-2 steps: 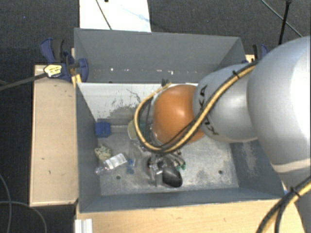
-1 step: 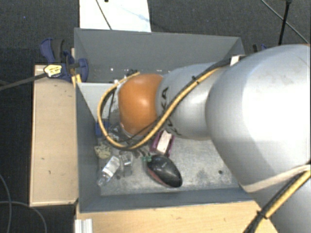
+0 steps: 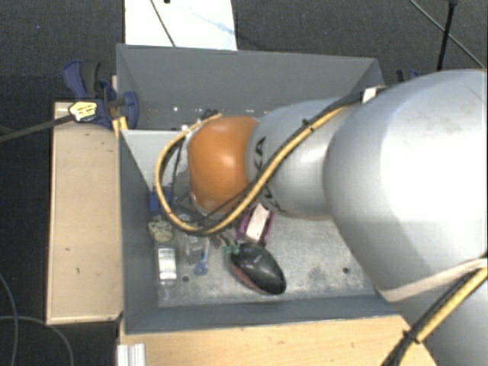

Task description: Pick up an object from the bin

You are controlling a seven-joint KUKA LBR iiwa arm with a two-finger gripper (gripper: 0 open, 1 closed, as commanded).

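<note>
Camera view: gripper (image 3: 194, 242) low in the left front of the bin (image 3: 320, 277), under the orange cover (image 3: 217, 162); whether it is apart or together cannot be told. Nearest things: blue piece (image 3: 201, 265) just beneath, silver item (image 3: 166, 264) to its left, black mouse (image 3: 258, 270) to its right

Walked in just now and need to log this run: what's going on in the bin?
The KUKA arm reaches into the grey metal bin from the right, its orange wrist cover low over the bin's left part. The gripper is down among small things: a blue piece, a whitish piece, a pink-and-white packet and a black computer mouse. Whether it holds anything cannot be seen.
</note>
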